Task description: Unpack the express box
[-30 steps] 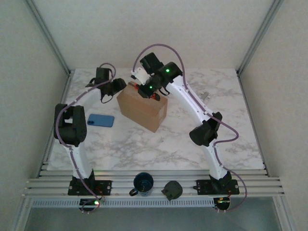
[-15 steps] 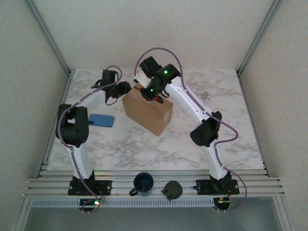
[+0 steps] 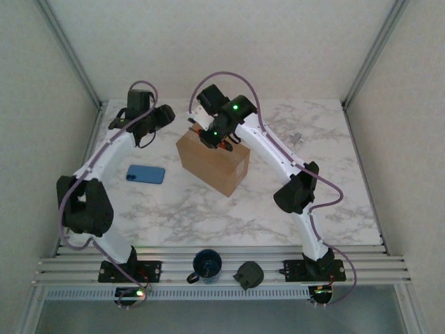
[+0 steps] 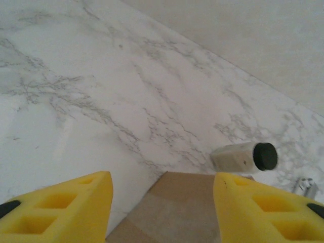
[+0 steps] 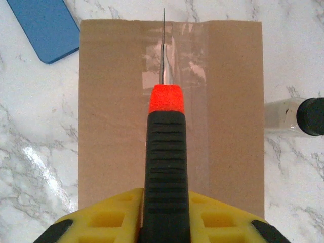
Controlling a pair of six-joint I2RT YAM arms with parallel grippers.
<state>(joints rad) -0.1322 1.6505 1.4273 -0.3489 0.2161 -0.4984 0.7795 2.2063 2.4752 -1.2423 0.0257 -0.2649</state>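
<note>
- Right gripper (image 5: 164, 220) is clamped on a knife (image 5: 164, 167) with a black handle and an orange collar.
- Its thin blade lies over the box (image 5: 111, 131), in line with the clear tape (image 5: 177, 61) on the top seam. Whether it touches cannot be told.
- The box stands on the desk (image 3: 348, 188), towards the far side, between the two arms, with its flaps shut and taped.
- Left gripper (image 4: 162, 212) hangs by the box's far left corner, jaws wide apart with nothing between them.
- A bottle (image 4: 245, 156) with a black cap stands upright just beside the box.
- A blue phone (image 3: 146, 174) lies flat to the box's left, apart from it.
- A cup (image 3: 207, 264) sits at the near edge, between the arm bases.
</note>
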